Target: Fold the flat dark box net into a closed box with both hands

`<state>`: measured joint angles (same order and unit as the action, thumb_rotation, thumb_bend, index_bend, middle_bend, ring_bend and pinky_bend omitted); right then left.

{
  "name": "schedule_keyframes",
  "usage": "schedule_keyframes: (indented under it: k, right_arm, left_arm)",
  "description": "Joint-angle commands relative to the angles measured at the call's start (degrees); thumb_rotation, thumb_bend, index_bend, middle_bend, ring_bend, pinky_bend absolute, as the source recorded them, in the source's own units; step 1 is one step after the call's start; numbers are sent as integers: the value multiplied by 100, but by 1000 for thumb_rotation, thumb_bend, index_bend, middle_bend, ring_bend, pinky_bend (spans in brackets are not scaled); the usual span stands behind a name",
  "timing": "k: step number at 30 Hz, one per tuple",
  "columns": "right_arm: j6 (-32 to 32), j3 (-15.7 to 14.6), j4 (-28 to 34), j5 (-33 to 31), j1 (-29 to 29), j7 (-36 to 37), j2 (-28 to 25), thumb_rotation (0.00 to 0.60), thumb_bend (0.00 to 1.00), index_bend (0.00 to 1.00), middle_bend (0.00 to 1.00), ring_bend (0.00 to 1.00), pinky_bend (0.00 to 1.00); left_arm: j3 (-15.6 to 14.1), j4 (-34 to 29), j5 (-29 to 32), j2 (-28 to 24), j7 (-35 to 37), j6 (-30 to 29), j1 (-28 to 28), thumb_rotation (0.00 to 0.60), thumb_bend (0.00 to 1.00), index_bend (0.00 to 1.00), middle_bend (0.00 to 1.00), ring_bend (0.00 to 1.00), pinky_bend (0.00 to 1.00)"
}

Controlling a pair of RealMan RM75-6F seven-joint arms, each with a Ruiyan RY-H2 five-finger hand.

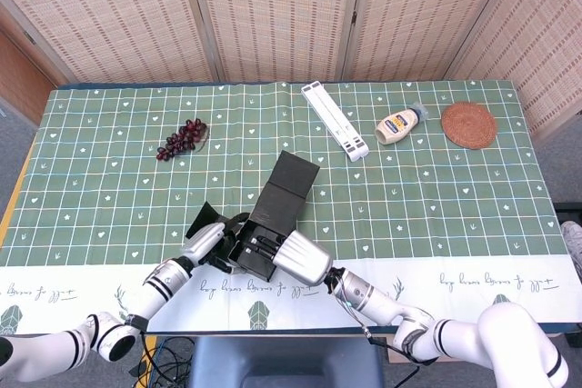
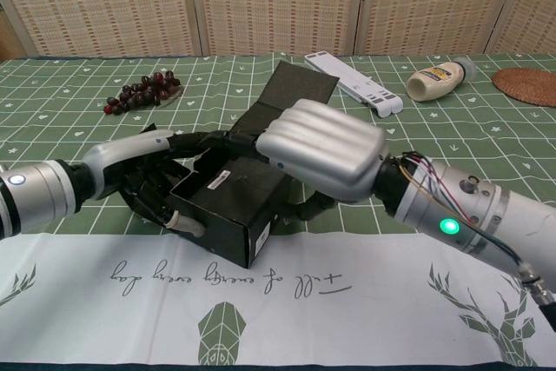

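Note:
The dark box [image 1: 262, 241] [image 2: 233, 212] is partly folded and lies near the table's front edge. Its long lid flap [image 1: 293, 179] [image 2: 298, 90] still stands open and stretches away toward the far side. My left hand [image 1: 205, 243] [image 2: 139, 178] grips the box's left end, fingers wrapped around that wall and a side flap. From the other side, my right hand [image 1: 306, 258] [image 2: 324, 149] lies over the box's top right, with fingers curled down onto it and the thumb under its right side. The box's right wall is hidden by this hand.
A bunch of dark grapes [image 1: 181, 139] [image 2: 142, 90] lies at the far left. A long white strip [image 1: 336, 121] [image 2: 354, 82], a mayonnaise bottle [image 1: 401, 124] [image 2: 440, 79] and a woven coaster [image 1: 469, 124] [image 2: 529, 86] sit at the far right.

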<state>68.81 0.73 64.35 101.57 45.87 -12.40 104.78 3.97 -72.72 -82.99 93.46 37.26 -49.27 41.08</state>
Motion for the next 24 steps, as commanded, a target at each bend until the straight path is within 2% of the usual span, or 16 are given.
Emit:
schedule_keyframes:
  k: [1, 6, 24]
  right_arm:
    - [-16, -16, 54, -3, -16, -47, -55, 600, 378, 128, 307, 703, 906]
    - [-207, 14, 221, -141, -18, -140, -145, 600, 401, 173, 348, 719, 912]
    - [-626, -8, 612, -306, 11, -429, -340, 600, 438, 238, 348, 722, 915]
  left_arm:
    - [5, 4, 9, 7, -8, 4, 4, 600, 103, 99, 178, 558, 893]
    - [8, 11, 17, 32, -42, 6, 12, 600, 102, 99, 178, 558, 893]
    - [14, -4, 48, 39, -94, 8, 11, 600, 102, 98, 178, 558, 893]
